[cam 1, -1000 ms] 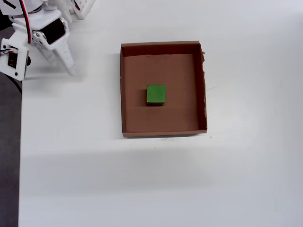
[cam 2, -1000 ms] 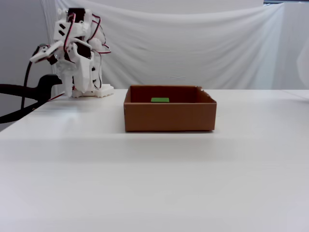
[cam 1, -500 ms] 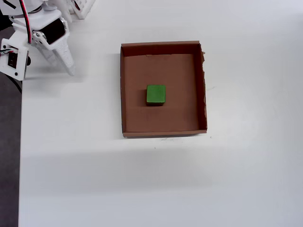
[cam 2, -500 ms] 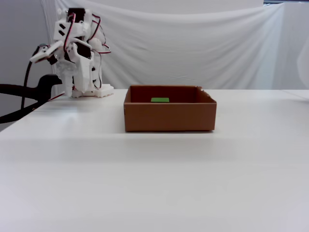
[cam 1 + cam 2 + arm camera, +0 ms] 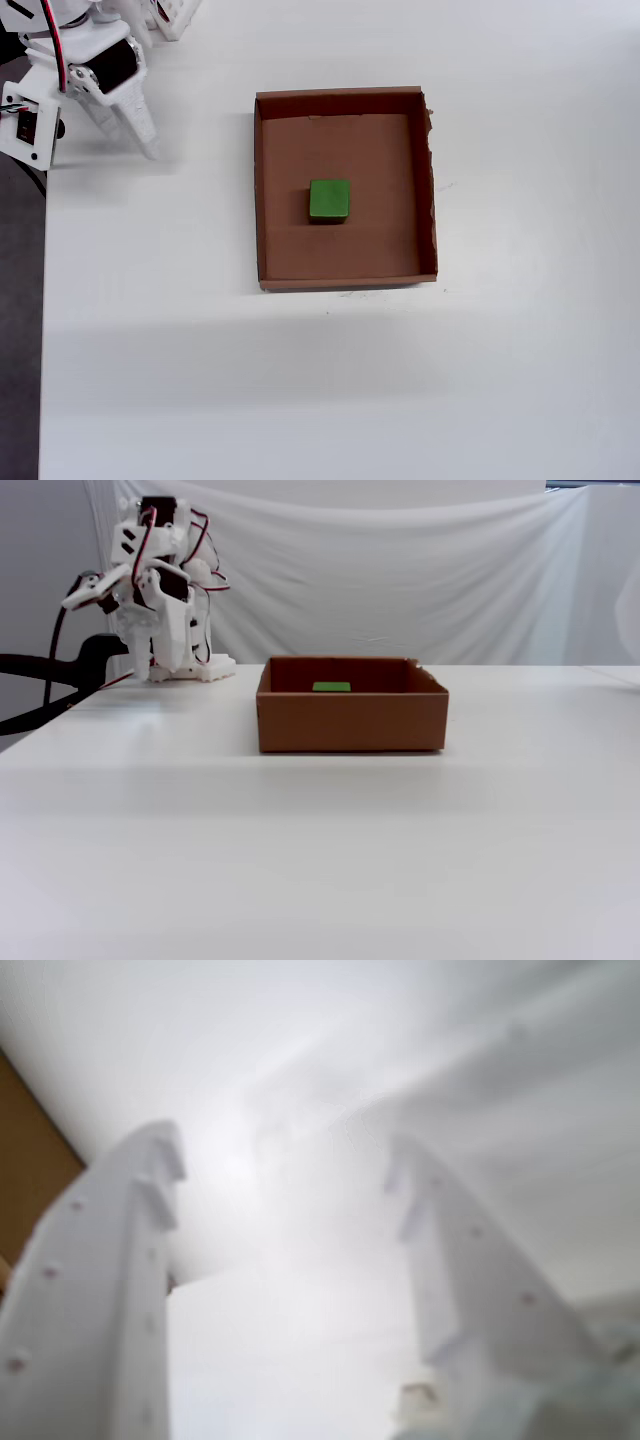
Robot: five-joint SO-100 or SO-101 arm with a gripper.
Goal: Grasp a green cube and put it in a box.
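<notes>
From my remote seat, nearest first in the fixed view: bare white table [image 5: 320, 860], then the box [image 5: 352, 718], its front wall facing the camera. Only a thin strip of the green cube [image 5: 331, 687] shows above that wall; the rest is hidden. Farther back at the left stands the arm [image 5: 155, 590], folded up, with a white curtain [image 5: 420, 580] behind.

Change against the frames from a second and half a second ago: I find none. Cube, box and arm sit in the same places in the overhead and fixed views.

Overhead view: the green cube [image 5: 329, 199] lies flat on the floor of the box [image 5: 262, 200], near the middle, clear of all four walls. The right wall has a ragged edge. The arm [image 5: 90, 75] is cut off by the top left corner, well apart from the box.

Wrist view: blurred. The gripper [image 5: 285, 1185] is spread wide, with a clear gap between its two white fingers [image 5: 110, 1290], and nothing held. A brown patch at the left edge is the box [image 5: 30, 1175], I think; the blur leaves me unsure. The cube is out of this view. In the other two views I cannot make out the fingertips.
</notes>
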